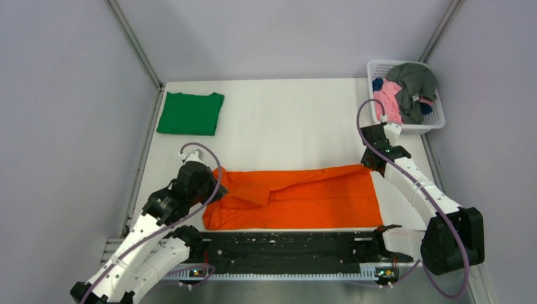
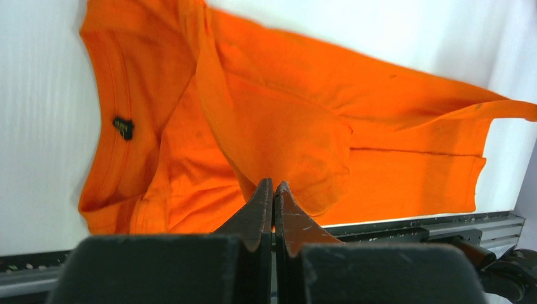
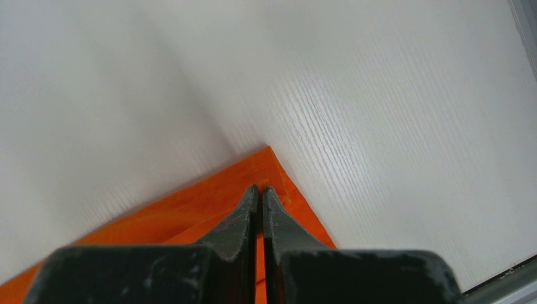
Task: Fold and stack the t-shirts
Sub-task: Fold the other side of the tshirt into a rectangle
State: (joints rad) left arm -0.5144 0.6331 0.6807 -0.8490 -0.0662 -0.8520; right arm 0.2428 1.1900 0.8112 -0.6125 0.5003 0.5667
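The bright orange t-shirt (image 1: 304,196) lies lengthwise across the near part of the white table, its far long side folded over toward the front. My left gripper (image 1: 217,179) sits at the collar end and is shut on a raised fold of the shirt (image 2: 285,107); the jaws (image 2: 273,183) pinch the cloth. My right gripper (image 1: 370,166) is at the shirt's far right corner and is shut on that corner (image 3: 190,202), with cloth between the tips (image 3: 260,188). A folded green t-shirt (image 1: 190,114) lies at the far left.
A white basket (image 1: 405,129) at the far right holds grey (image 1: 415,85), pink (image 1: 387,101) and dark blue (image 1: 377,83) shirts. A black rail (image 1: 291,247) runs along the table's near edge. Grey walls enclose the table on three sides.
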